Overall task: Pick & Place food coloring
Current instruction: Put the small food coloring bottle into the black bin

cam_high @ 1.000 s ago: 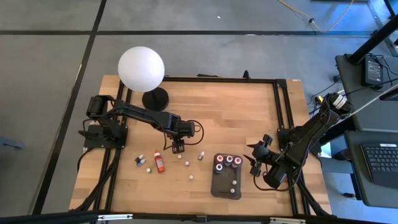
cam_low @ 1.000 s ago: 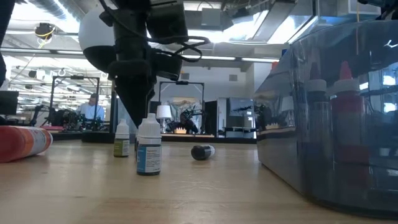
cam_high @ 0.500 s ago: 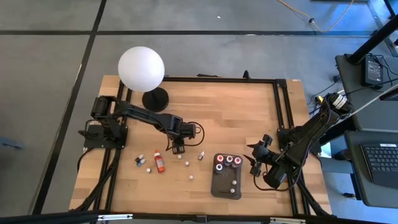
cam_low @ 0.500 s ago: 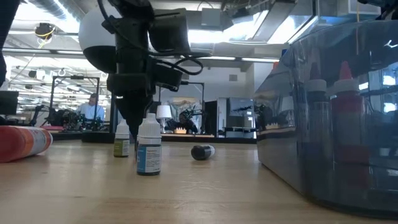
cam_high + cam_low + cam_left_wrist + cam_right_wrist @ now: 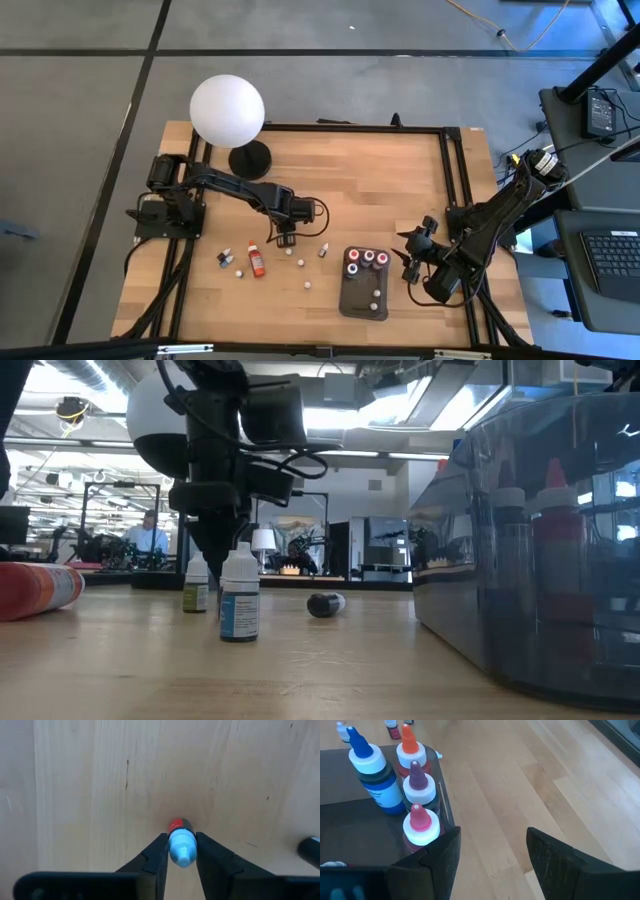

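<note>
A small food coloring bottle (image 5: 180,845) with a pale blue cap and a red body stands upright on the wooden table left of centre. My left gripper (image 5: 287,240) (image 5: 181,851) points down over it and is shut on it. The dark grey tray (image 5: 363,290) holds several capped bottles (image 5: 415,790). My right gripper (image 5: 490,855) (image 5: 412,258) waits open just right of the tray. More loose bottles stand or lie on the table near the left gripper: a larger red one (image 5: 256,262), small ones (image 5: 224,258) (image 5: 323,250) (image 5: 239,597) and a dark one on its side (image 5: 326,603). My left gripper pinches the bottle's pale blue cap (image 5: 181,840) between its two fingers (image 5: 155,857), one on each side. The fingers come from above, pointing down. The bottle is upright with its tip toward the wrist; whether its base still rests on the wood, I cannot tell.
A big white globe lamp (image 5: 228,112) on a black base stands at the far left of the table. A black frame (image 5: 455,190) rims the table. Bare wood (image 5: 380,190) lies between the lamp and the tray.
My left gripper has sunk a little over the bottle and its fingers have drawn together onto the cap. The right arm and the other bottles have kept still.
</note>
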{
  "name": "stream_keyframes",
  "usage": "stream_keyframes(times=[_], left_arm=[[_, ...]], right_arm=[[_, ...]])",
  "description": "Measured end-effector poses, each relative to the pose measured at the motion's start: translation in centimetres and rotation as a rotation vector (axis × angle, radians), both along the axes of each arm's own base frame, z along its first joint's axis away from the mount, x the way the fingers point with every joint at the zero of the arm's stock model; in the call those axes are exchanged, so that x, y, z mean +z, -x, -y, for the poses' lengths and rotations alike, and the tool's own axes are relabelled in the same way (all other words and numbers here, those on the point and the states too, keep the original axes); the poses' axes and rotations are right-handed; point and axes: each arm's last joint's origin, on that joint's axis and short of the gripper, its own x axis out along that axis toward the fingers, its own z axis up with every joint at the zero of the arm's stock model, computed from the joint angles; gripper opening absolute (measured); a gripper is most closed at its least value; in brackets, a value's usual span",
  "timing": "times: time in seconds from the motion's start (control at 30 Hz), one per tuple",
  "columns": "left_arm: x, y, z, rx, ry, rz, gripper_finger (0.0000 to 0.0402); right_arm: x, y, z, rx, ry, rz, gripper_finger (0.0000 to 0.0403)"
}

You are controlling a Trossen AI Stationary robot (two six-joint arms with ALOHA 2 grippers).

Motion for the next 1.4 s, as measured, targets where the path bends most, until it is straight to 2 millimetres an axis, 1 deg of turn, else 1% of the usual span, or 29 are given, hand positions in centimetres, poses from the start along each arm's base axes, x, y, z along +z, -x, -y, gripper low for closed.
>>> stream_keyframes(times=[0.17,0.27,0.37,0.53,0.67,0.8,0.93,1.03,1.1,1.17,1.33,1.4], left_arm=[[0.2,-0.1,0.2,-0.013,-0.002,0.001,0.0072],[1.0,-0.6,0.5,-0.039,-0.005,0.021,0.0073],[2.0,-1.2,1.0,-0.056,-0.003,0.040,0.0073],[4.6,-2.4,2.2,-0.092,0.006,0.090,0.0072],[7.4,-3.4,4.0,-0.150,0.032,0.163,0.0074],[10.4,-4.3,6.2,-0.208,0.088,0.263,0.0071],[13.0,-4.5,8.8,-0.272,0.109,0.349,0.0071],[14.4,-4.4,10.9,-0.307,0.092,0.398,0.0070],[14.6,-4.6,12.1,-0.316,0.088,0.415,0.0070],[14.4,-5.2,13.3,-0.334,0.100,0.416,0.0070],[13.2,-7.8,15.9,-0.376,0.162,0.383,0.0069],[12.8,-8.5,17.0,-0.413,0.154,0.349,0.0069]], right_arm=[[0.0,0.0,0.0,0.001,0.001,0.000,0.0227],[0.0,0.0,0.0,0.002,0.003,-0.002,0.0227],[0.0,0.0,0.0,0.002,0.003,-0.002,0.0227],[0.0,0.0,0.0,0.003,0.003,-0.002,0.0227],[0.0,0.0,0.0,0.002,0.003,-0.002,0.0227],[0.0,0.0,0.0,0.002,0.003,-0.002,0.0227],[0.0,0.0,0.0,0.002,0.003,-0.002,0.0227],[0.0,0.0,0.0,0.002,0.003,-0.002,0.0227],[0.0,0.0,0.0,0.002,0.003,-0.002,0.0227],[0.0,0.0,0.0,0.002,0.004,-0.002,0.0227],[0.0,0.0,0.0,0.002,0.004,-0.002,0.0227],[0.0,0.0,0.0,0.000,0.001,-0.001,0.0227]])
